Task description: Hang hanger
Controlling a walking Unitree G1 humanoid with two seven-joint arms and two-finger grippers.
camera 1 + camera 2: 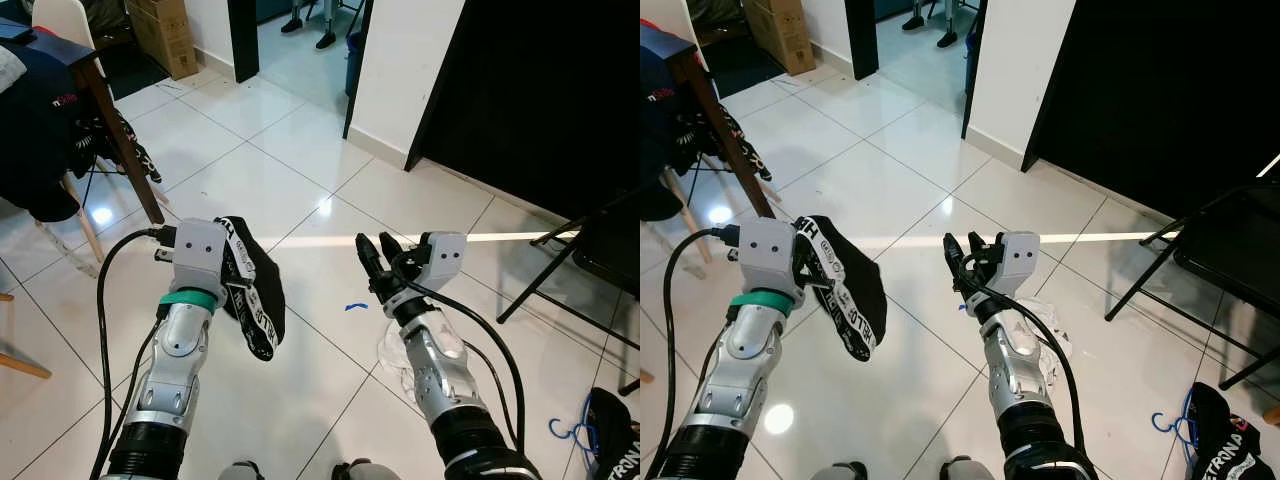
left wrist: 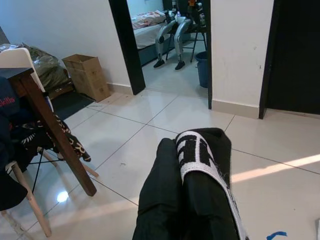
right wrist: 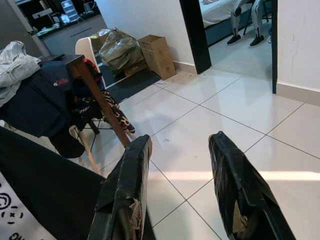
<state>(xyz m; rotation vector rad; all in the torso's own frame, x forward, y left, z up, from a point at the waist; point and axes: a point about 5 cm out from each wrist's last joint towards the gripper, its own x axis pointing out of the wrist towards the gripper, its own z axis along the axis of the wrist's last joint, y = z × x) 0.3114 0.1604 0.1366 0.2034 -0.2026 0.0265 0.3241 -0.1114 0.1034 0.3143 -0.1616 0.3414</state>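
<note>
A black garment (image 1: 262, 292) with a white lettered band drapes from my left gripper (image 1: 238, 262), which is raised at chest height and shut on it; the cloth (image 2: 195, 200) hides the fingers. My right gripper (image 1: 378, 255) is held up beside it, open, with nothing between its two black fingers (image 3: 125, 185). A blue hanger (image 1: 572, 428) lies on the floor at the far right, next to another black garment (image 1: 612, 440) with white lettering.
A wooden table (image 1: 110, 120) piled with clothes and a chair stand at the left. A black folding chair (image 1: 600, 250) is at the right. White cloth (image 1: 1050, 320) lies on the tiles under my right arm. A doorway (image 2: 170, 60) ahead shows another robot's legs.
</note>
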